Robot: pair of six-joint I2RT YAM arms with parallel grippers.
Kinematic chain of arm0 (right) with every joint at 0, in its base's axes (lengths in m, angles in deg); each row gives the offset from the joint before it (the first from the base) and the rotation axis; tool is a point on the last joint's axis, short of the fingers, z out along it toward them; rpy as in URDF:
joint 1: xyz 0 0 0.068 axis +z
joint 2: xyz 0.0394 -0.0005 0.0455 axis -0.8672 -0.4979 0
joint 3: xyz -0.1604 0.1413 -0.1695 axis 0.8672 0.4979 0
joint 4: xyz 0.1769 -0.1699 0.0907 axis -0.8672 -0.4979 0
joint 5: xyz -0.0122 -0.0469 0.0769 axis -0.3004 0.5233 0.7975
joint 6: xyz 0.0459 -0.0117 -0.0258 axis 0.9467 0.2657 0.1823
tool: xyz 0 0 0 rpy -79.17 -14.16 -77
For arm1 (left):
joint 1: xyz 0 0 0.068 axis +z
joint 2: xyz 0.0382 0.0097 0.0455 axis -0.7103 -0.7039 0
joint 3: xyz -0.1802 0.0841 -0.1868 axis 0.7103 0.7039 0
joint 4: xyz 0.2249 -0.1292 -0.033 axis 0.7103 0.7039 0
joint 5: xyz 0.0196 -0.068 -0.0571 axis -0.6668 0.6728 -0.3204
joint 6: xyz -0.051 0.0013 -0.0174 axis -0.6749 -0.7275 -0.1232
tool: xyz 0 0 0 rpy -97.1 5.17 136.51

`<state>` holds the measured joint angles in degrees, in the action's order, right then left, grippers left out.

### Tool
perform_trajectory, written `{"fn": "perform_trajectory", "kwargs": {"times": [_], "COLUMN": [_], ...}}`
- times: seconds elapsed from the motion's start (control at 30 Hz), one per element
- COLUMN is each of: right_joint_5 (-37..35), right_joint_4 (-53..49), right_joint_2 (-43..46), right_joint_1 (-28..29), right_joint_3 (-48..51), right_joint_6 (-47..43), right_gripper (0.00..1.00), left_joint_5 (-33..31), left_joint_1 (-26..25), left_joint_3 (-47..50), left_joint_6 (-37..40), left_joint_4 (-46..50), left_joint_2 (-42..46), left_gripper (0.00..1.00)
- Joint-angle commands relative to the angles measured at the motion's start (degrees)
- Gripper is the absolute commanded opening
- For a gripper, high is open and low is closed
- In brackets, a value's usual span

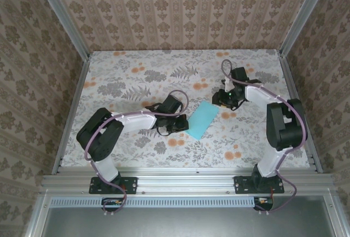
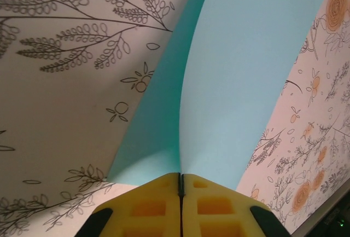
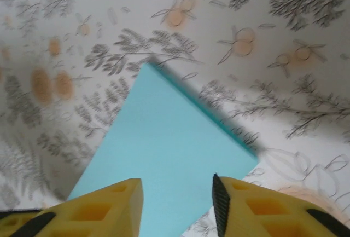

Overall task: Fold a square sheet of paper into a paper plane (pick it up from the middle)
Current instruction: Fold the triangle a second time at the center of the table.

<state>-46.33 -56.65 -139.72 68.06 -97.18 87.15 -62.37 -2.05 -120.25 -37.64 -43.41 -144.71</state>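
As the left gripper (image 2: 181, 177) pinches the square sheet of paper (image 2: 246, 84), the right gripper (image 3: 178, 186) hovers half-open above.

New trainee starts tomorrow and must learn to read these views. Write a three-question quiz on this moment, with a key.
1. True or false: the left gripper is shut on an edge of the turquoise paper.
2. Pick one. The right gripper is: A) shut on the paper; B) open over the paper; C) shut on a pen.
3. Short answer: what pattern covers the table?
Key: 1 true; 2 B; 3 floral.
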Motion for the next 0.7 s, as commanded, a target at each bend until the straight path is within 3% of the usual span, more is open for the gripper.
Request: {"fn": "perform_trajectory", "kwargs": {"times": [0.0,0.23,0.67], "right_joint_5": [7.7,5.5,0.5], "right_joint_4": [5.7,9.3,7.1], "right_joint_2": [2.3,-0.8,-7.0], "right_joint_1": [1.0,4.9,6.4], "right_joint_3": [5.3,8.8,6.0], "right_joint_6": [6.1,8.4,5.0], "right_gripper": [0.34,0.25,0.14], "left_joint_5": [0.9,1.2,1.3], "left_joint_1": [-0.7,-0.9,-1.8], "left_joint_3": [-1.7,-2.3,-4.1], "left_joint_6": [-0.8,-0.2,0.5], "left_joint_4": [-0.7,0.0,1.0], "left_joint_2": [-1.1,-1.4,-2.0], "left_gripper": [0.07,0.08,0.10]}}
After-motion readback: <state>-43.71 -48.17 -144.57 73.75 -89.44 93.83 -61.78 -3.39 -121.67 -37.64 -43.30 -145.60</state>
